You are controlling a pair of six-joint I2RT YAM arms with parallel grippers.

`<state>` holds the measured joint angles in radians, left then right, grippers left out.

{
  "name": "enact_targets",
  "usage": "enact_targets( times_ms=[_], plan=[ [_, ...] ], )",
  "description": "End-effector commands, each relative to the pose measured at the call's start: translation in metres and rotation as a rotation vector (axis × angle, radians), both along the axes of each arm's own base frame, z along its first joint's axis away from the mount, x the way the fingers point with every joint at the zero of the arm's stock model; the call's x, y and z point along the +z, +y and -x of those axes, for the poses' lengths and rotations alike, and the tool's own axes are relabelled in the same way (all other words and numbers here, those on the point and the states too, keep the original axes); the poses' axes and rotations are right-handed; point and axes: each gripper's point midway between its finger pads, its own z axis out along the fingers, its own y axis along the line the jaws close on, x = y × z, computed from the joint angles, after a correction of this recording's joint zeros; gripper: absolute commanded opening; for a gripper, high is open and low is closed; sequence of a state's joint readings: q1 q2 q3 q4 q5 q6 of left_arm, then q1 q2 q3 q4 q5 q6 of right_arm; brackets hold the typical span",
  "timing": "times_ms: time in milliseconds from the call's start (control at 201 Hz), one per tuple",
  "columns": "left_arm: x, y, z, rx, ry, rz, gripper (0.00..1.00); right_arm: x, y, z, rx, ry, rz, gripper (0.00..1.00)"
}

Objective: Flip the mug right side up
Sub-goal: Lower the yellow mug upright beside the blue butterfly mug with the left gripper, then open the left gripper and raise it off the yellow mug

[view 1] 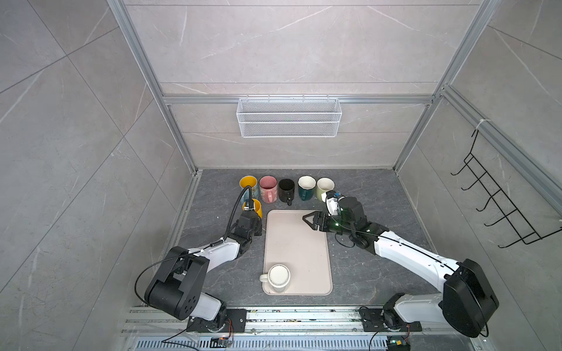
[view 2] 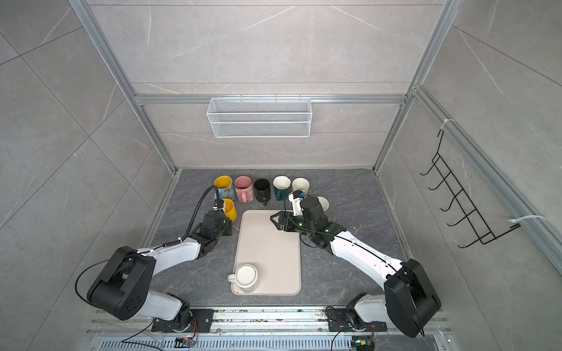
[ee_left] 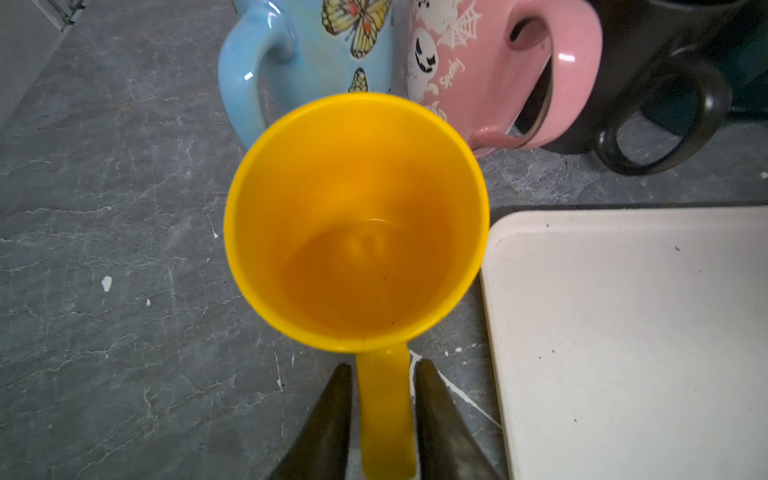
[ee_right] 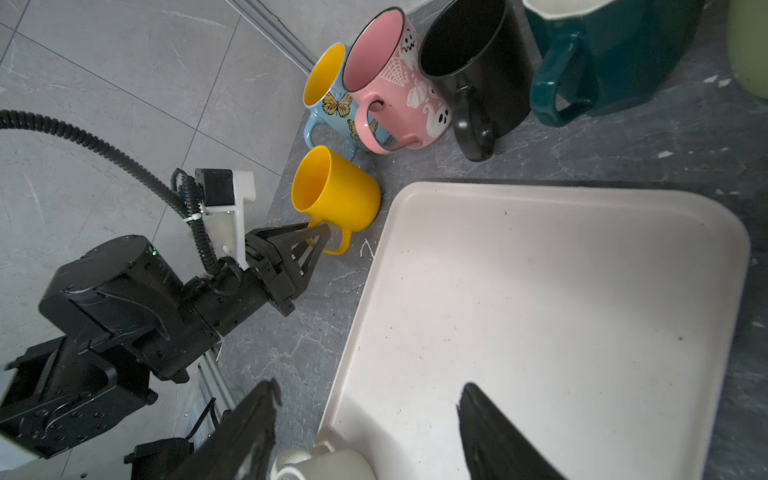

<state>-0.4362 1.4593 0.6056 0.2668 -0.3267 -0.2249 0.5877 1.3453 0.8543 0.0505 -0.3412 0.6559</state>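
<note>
A yellow mug (view 1: 255, 208) (ee_left: 357, 220) stands upright, mouth up, on the dark counter just left of the tray's far corner. My left gripper (ee_left: 384, 365) (ee_right: 318, 232) is open, with its fingers on either side of the mug's handle and a thin gap on each side. A white mug (view 1: 278, 275) (view 2: 245, 275) sits upside down on the near left corner of the cream tray (view 1: 296, 243), handle pointing left. My right gripper (view 1: 307, 221) (ee_right: 370, 395) hangs open and empty over the tray's far end.
A row of upright mugs lines the back of the counter: blue butterfly (view 1: 249, 185), pink (view 1: 268, 188), black (view 1: 286, 188), dark green (view 1: 306, 187), pale green (view 1: 324, 185). Another pale mug (view 2: 323, 203) stands behind my right wrist. A wire basket (view 1: 289, 117) hangs on the back wall.
</note>
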Motion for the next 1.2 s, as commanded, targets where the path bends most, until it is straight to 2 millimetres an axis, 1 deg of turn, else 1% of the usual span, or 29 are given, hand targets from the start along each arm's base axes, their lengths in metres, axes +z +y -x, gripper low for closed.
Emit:
enact_targets(
  times_ms=[0, 184, 368, 483, 602, 762, 846, 946, 1015, 1090, 1195],
  plan=[
    [0.016, -0.006, -0.003, -0.011, -0.027, 0.043, 0.35, -0.002, 0.0, -0.002, -0.004, 0.007, -0.008, 0.71],
    [0.018, -0.005, -0.001, -0.009, -0.029, 0.044, 0.42, -0.003, 0.0, -0.002, -0.004, 0.008, -0.007, 0.71],
    [0.033, -0.003, 0.003, -0.008, -0.047, 0.051, 0.51, -0.005, -0.001, -0.001, -0.009, 0.01, -0.008, 0.71],
    [0.054, -0.002, 0.009, -0.008, -0.058, 0.069, 0.56, -0.006, 0.0, -0.001, -0.006, 0.016, -0.009, 0.71],
    [0.086, -0.004, 0.019, -0.035, -0.037, 0.089, 0.59, -0.003, -0.001, -0.001, -0.008, 0.015, -0.01, 0.72],
    [0.13, -0.015, 0.039, -0.105, -0.024, 0.189, 0.62, -0.006, -0.001, -0.001, -0.013, 0.025, -0.013, 0.73],
    [0.148, -0.013, 0.049, -0.072, 0.011, 0.239, 0.64, -0.007, 0.001, -0.001, -0.012, 0.031, -0.023, 0.73],
    [0.157, -0.007, 0.059, 0.006, 0.074, 0.298, 0.65, -0.006, 0.003, -0.001, -0.007, 0.033, -0.036, 0.73],
    [0.159, -0.008, 0.065, 0.044, 0.124, 0.354, 0.65, -0.005, 0.003, -0.001, -0.004, 0.029, -0.043, 0.73],
    [0.157, -0.008, 0.071, 0.103, 0.187, 0.406, 0.66, -0.004, 0.003, 0.0, -0.002, 0.026, -0.043, 0.73],
    [0.15, -0.019, 0.078, 0.135, 0.286, 0.491, 0.66, -0.002, 0.001, 0.002, -0.005, 0.02, -0.045, 0.73]
  ],
)
